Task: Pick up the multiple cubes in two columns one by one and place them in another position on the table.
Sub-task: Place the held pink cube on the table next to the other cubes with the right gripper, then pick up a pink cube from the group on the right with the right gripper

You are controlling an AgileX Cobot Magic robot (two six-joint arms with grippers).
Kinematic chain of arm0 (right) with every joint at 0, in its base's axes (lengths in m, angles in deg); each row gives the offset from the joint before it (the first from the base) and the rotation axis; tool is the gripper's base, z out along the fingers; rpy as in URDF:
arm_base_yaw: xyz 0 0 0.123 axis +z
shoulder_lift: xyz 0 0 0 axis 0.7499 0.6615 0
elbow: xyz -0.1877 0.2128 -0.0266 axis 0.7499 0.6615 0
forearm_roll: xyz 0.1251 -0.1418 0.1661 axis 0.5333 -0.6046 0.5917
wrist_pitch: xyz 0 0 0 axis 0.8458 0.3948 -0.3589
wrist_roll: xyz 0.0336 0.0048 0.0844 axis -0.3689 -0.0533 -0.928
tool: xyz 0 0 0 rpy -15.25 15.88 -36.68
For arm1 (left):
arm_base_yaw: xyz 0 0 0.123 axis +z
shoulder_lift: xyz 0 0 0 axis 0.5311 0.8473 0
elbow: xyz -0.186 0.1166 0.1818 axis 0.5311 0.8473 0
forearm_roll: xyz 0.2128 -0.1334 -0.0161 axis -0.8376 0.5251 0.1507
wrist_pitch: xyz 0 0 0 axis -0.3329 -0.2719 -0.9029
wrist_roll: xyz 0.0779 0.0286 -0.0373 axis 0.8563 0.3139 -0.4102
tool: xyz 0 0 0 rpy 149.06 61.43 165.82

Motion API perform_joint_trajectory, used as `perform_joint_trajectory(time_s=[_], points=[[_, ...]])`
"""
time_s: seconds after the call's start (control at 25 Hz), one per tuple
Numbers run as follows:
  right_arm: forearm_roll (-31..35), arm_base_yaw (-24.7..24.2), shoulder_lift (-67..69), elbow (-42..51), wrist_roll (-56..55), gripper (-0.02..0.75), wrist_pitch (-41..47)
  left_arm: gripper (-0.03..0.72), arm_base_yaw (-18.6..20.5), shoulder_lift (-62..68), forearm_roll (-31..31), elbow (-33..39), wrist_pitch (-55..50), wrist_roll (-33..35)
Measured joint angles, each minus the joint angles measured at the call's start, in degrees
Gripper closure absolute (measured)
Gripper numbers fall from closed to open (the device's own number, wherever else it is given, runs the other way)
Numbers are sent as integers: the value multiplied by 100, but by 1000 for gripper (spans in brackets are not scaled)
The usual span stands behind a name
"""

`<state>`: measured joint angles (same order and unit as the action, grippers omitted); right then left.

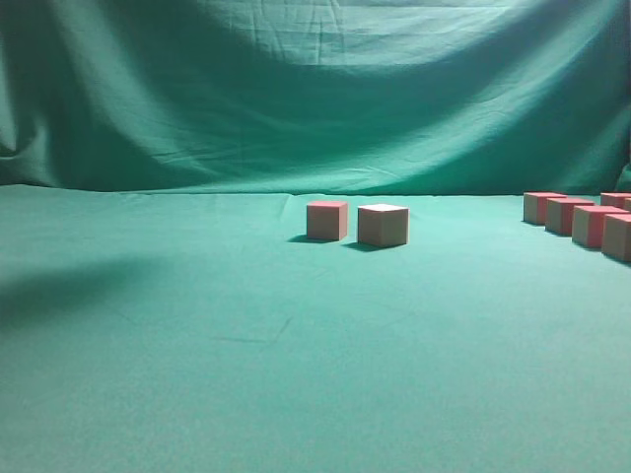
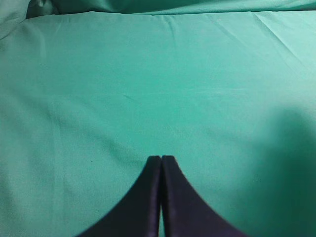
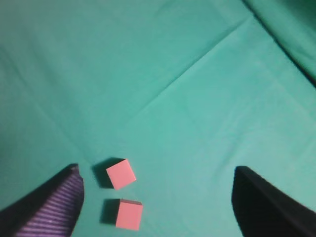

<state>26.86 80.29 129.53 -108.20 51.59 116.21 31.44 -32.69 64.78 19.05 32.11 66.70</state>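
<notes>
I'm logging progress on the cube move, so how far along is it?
Done: two small pinkish-red and tan wooden cubes stand side by side mid-table on the green cloth table. In hand: nothing; the right hand hangs open above that pair, and the left hand is shut and empty. Left: at least five cubes grouped at the right edge.

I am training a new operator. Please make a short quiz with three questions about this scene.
1. True or false: the right gripper is holding a cube.
2. How many cubes stand alone mid-table in the exterior view? A) one B) two C) four
3. Fill in: the left gripper is ____.

Key:
1. False: its jaws stand wide apart above the two cubes, with nothing between them.
2. B: two pink-topped cubes.
3. Shut, over bare green table.
</notes>
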Motion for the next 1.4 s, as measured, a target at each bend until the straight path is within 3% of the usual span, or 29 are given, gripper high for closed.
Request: perform_joint_trajectory(time_s=[0.16,0.32,0.8,1.12,1.28,1.4], points=[[-490,0,-776,55,-1013,197,33,688,0,0,0,0,0,0],[-938,0,-1745,674,-1363,197,43,688,0,0,0,0,0,0],[-1457,-15,-3435,4438,-3148,197,61,688,0,0,0,0,0,0],[-1135,-1037,-3460,6013,-3636,197,-545,688,0,0,0,0,0,0],[-823,-1498,-3417,6313,-3648,197,-1227,688,0,0,0,0,0,0],[-823,-1540,-3189,6313,-3597,197,-1584,688,0,0,0,0,0,0]])
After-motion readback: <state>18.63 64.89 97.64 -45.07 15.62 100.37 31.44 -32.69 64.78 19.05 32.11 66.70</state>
